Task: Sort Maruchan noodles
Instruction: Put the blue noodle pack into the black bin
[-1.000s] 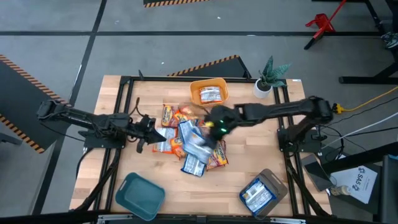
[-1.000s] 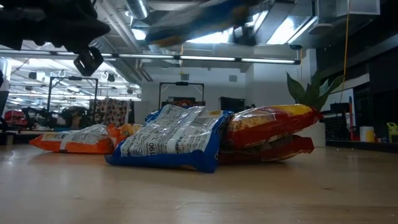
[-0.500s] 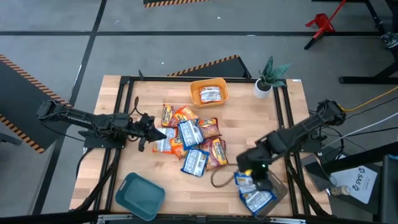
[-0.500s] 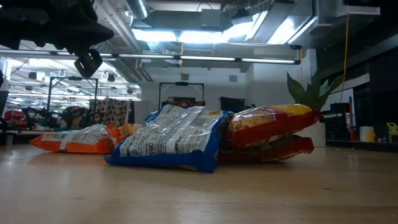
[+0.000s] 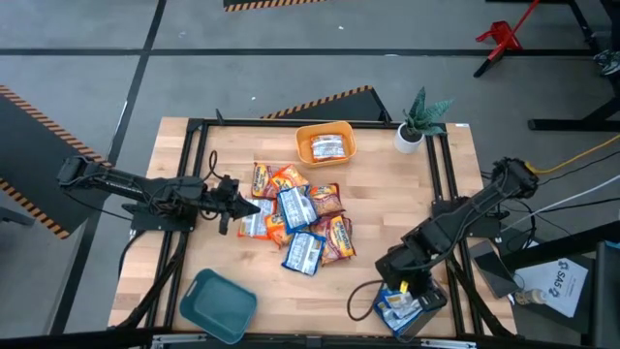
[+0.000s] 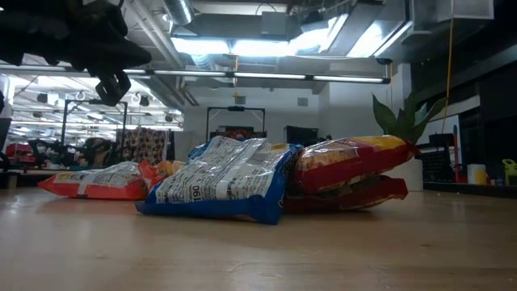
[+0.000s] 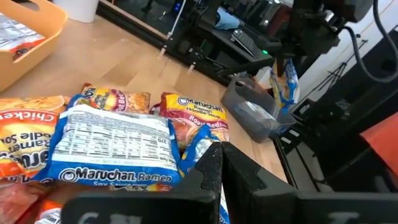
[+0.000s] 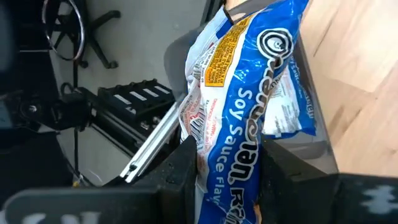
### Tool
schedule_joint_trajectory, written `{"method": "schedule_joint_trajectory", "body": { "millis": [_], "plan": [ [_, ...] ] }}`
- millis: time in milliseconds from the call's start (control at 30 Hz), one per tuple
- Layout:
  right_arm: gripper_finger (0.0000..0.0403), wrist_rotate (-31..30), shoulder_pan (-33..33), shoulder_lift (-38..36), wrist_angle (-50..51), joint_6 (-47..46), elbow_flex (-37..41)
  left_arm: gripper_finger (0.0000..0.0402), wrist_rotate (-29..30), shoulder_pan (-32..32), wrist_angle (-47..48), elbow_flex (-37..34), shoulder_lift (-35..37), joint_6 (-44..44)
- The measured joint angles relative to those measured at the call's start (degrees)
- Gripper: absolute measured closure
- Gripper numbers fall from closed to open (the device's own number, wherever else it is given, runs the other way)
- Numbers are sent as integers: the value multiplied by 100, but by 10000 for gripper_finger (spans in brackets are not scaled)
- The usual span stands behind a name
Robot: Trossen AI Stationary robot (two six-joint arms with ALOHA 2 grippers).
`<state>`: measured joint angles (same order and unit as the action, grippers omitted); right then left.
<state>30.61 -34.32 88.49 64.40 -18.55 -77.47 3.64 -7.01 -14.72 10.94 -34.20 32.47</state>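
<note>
The right hand [image 5: 400, 291] is gripping a blue-white soy sauce packet [image 8: 249, 118] between its fingers [image 8: 180, 168] and is hovering over the grey bin [image 5: 424, 301] at the near right corner of the worktop [image 5: 407, 204]. A second ago that hand was over the pile in the middle of the worktop; half a second ago it was already reaching the bin's inner edge, and now it is sitting further over the bin. The bin is already holding another blue-white packet [image 5: 395, 312].

The left hand [image 5: 235, 206] is closed on nothing, its fingers [image 7: 214, 165] pressed together, hanging just left of the pile of Maruchan noodles [image 5: 295, 221], where it has been staying throughout.

The pile itself is lying unchanged at the worktop's centre. One silver packet [image 5: 329, 147] is resting in the orange bin [image 5: 305, 134] at the far side; the teal bin [image 5: 218, 305] is standing near left, and a potted plant [image 5: 418, 121] far right.

The right wrist view is showing the "Soy Sauce Flavor" print on the held packet, which the overhead view cannot resolve. The left wrist view is showing the right hand from afar, the packet [image 7: 287, 84] dangling above the grey bin [image 7: 252, 115]. The low view is showing only the pile's front edge [image 6: 226, 186] and the left arm [image 6: 89, 40] overhead, not the right hand.
</note>
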Motion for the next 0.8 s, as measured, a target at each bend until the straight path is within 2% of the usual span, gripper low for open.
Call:
{"method": "schedule_joint_trajectory", "body": {
  "millis": [433,800],
  "plan": [
    [306,439,-344,551,-184,420,2,401,205,-2,11,0,-2,34],
    [306,302,-430,782,-532,720,0,401,483,-3,11,0,0,20]
  ]
}}
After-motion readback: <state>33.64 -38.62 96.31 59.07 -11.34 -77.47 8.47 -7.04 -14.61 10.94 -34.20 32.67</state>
